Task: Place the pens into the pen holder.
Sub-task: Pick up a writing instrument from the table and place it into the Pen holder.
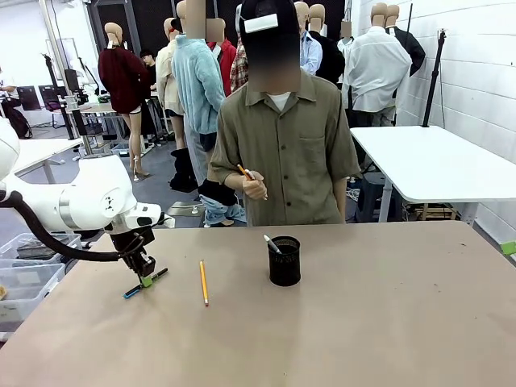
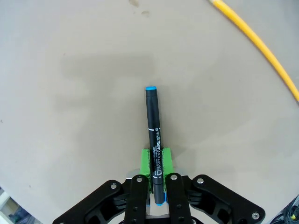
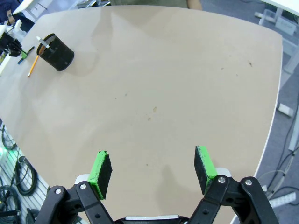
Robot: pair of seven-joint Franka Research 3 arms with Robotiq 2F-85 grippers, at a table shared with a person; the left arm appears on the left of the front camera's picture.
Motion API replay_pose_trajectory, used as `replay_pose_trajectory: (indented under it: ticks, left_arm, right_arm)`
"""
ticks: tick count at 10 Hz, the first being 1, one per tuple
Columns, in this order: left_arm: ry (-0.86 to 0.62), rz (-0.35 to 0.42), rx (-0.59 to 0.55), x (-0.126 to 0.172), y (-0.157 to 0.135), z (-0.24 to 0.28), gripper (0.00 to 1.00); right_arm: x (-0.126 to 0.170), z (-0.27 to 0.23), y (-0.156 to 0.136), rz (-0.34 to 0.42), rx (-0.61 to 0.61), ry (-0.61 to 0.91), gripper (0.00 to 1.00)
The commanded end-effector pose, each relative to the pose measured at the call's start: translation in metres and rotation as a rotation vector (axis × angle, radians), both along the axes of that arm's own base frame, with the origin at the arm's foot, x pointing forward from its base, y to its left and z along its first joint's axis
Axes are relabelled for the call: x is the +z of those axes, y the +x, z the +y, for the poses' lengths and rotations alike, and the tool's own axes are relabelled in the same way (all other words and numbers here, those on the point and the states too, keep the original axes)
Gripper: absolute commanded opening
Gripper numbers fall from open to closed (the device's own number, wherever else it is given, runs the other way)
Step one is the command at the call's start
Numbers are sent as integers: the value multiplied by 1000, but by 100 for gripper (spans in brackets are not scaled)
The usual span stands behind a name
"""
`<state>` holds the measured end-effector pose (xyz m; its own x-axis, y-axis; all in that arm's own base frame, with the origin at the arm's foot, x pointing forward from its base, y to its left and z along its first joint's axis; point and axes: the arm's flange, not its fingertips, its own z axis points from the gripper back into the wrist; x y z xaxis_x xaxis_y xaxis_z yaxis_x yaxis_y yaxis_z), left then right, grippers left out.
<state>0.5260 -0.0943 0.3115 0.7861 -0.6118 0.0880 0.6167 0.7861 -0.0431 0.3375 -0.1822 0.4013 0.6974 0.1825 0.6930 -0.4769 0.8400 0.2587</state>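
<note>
Two thin sticks lie low on the beige table (image 1: 363, 322) in the front view: a dark marker pen with blue ends (image 1: 159, 275) and a yellow pencil (image 1: 204, 282), near each other but apart. The left gripper (image 1: 146, 278) covers the middle of the marker, and from this side we cannot tell if the marker touches the table or hangs just above it.

The left wrist view is more clear. The green pads (image 2: 147, 161) are clenched on the marker near one blue end, and the yellow pencil is cut off by the picture's edges.

The black wire-mesh pen holder (image 1: 284, 261) stands upright to the right of the yellow pencil, well apart from the left gripper. A pale whitish pen (image 1: 272, 243) leans inside it, and the mesh hides its lower part.

At the far side, the person's hand (image 1: 255, 187) holds an orange pencil (image 1: 244, 172).

In the right wrist view the right gripper (image 3: 153, 172) hangs over bare table with the jaws wide apart, grasping nothing. The pen holder is small and far there.
</note>
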Motion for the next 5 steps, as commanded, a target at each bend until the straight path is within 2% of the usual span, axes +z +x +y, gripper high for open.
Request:
replay_pose_trajectory:
  ticks: [1, 3, 5]
  left_arm:
    - [-162, -22, -77, 22, -7, 18, 0]
    - [-362, -106, -176, 52, -11, 34, 0]
    - [-506, -171, -327, 68, -10, 28, 0]
  right_arm:
    - [-1, 0, -1, 2, 11, -19, 89]
    - [-1, 0, -1, 2, 11, -19, 89]
    - [-1, 0, -1, 2, 11, -19, 89]
